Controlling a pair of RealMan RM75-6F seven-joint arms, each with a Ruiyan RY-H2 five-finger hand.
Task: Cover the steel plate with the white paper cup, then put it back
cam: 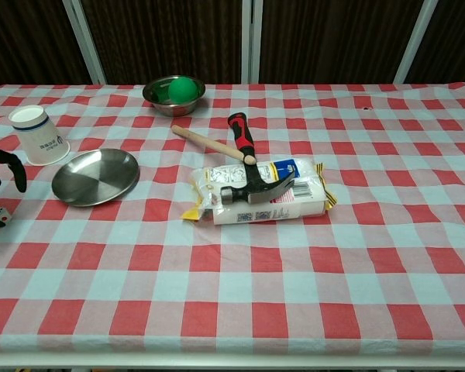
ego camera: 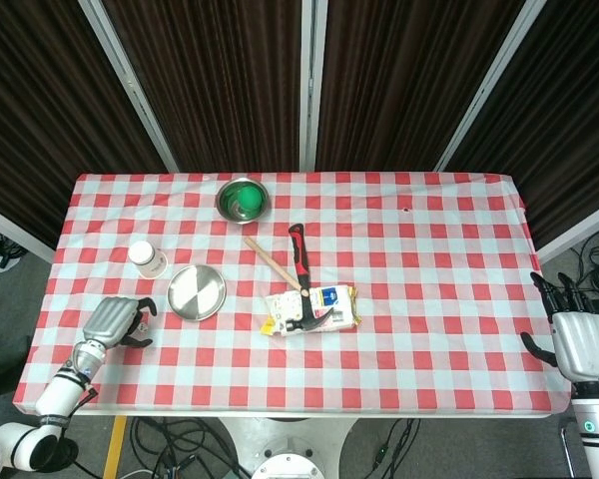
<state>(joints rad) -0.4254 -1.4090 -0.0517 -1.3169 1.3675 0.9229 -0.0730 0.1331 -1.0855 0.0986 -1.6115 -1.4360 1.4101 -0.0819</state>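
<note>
The white paper cup (ego camera: pixel 148 259) (cam: pixel 39 136) stands narrow end up at the table's left side. Just in front of it and to its right lies the round steel plate (ego camera: pixel 197 291) (cam: pixel 95 177), with nothing on it. My left hand (ego camera: pixel 115 319) (cam: pixel 3 160) hovers over the table's front left corner, in front of the cup and left of the plate. Its fingers are spread and hold nothing. My right hand (ego camera: pixel 581 345) stays off the table's right edge with its fingers apart, and the chest view does not show it.
A steel bowl (ego camera: pixel 243 199) (cam: pixel 173 94) with a green ball in it stands at the back. A red-handled hammer (ego camera: pixel 299 267) (cam: pixel 245 159) rests on a white packet (ego camera: pixel 313 309) (cam: pixel 273 198) mid-table. A small white die (cam: pixel 0 215) lies by my left fingers.
</note>
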